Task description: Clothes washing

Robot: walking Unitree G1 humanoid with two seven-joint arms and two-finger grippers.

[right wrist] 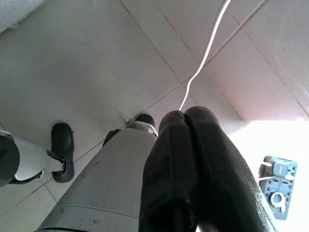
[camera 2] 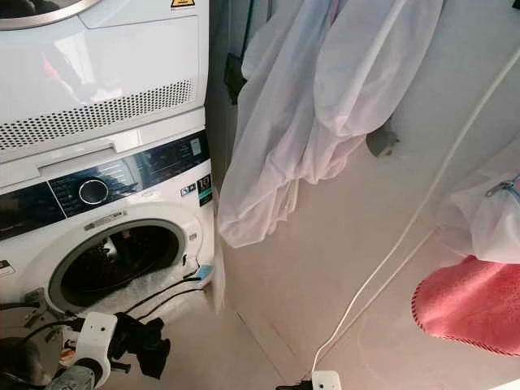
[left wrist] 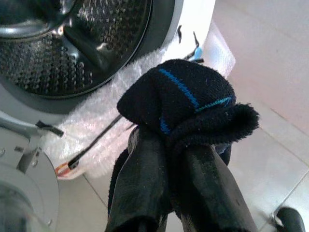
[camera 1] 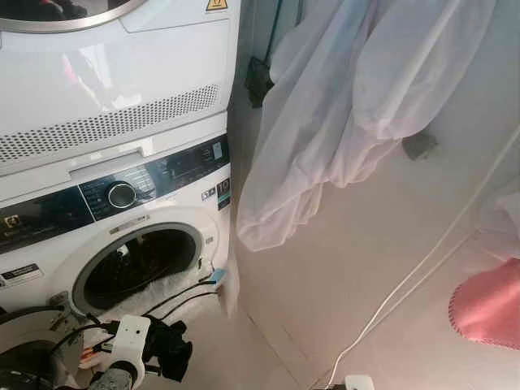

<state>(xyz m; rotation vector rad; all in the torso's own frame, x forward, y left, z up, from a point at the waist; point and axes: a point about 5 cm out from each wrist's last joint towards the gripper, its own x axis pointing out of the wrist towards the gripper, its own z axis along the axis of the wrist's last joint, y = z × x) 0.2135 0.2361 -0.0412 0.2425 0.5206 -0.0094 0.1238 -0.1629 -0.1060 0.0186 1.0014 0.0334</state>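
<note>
Left gripper (left wrist: pixel 186 145) is clamping a black sock (left wrist: pixel 186 96) just outside the washing machine (camera 1: pixel 49 244) — the open drum (left wrist: pixel 72 43) is sitting at eleven o'clock, so it is needing a clean push past the rim — right gripper (right wrist: pixel 190 125), fingers pressed together, is idling.

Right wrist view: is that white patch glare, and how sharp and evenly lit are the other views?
Right wrist view: yes, sunlight blows out the floor around the power strip; the shut right gripper is near and soft. Left wrist view: the sock in the left gripper is sharp, the drum dim. Eye views: evenly lit with a pinkish cast, and reflections sheen the dryer.
</note>
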